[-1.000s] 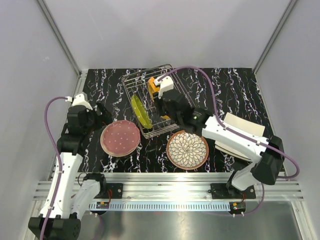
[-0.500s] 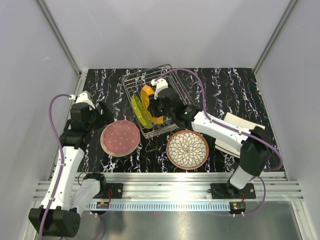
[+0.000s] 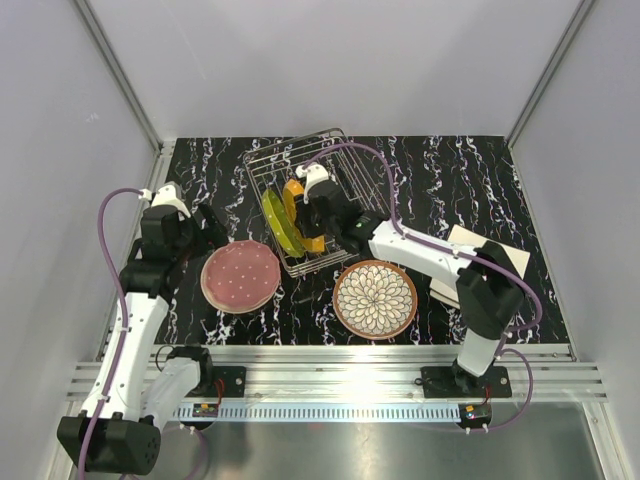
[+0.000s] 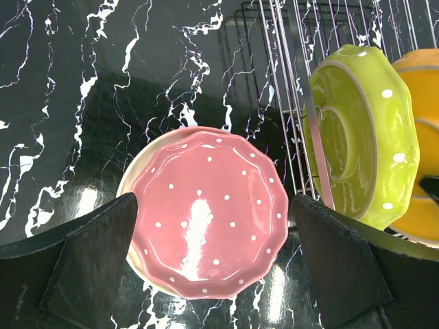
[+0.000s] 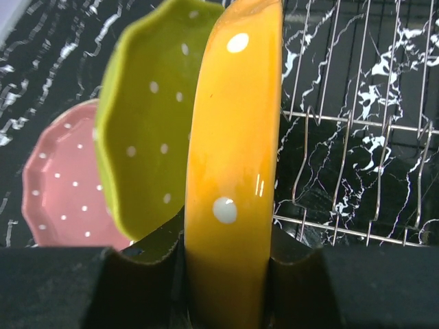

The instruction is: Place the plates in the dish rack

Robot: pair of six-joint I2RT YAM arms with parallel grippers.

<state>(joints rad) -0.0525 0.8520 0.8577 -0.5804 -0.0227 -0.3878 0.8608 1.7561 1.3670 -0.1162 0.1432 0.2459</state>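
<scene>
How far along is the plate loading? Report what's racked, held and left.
Done: the lime-green plate stands on edge in the dish rack. In hand: the right pincer grips the orange plate, upright in the rack beside it. Left: the pink plate below the open left pincer, the petal-patterned plate and the cream plates, all on the table.

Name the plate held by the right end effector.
The orange plate: the right end effector grips it on edge in the rack, beside the green plate; the pink plate and petal plate lie flat.
</scene>
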